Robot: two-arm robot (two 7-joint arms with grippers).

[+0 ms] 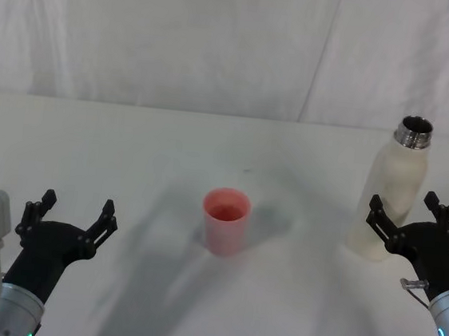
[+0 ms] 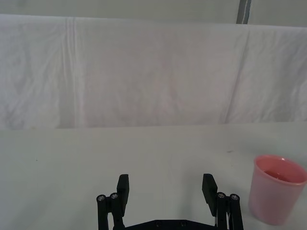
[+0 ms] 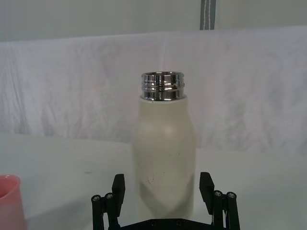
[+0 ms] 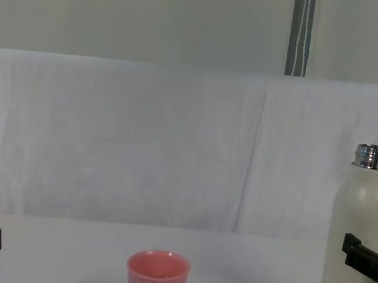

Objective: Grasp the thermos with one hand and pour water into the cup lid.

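Observation:
The cream-white thermos stands upright at the table's right side, its steel neck open and uncapped. My right gripper is open just in front of the thermos, one finger on each side of its lower body, not gripping it. The pink cup lid stands upright in the middle of the table, also at the edge of the left wrist view and low in the chest view. My left gripper is open and empty at the near left, well apart from the cup.
A white cloth covers the table and hangs as a backdrop behind it. A grey vertical post rises behind the backdrop. Free tabletop lies between the cup and the thermos.

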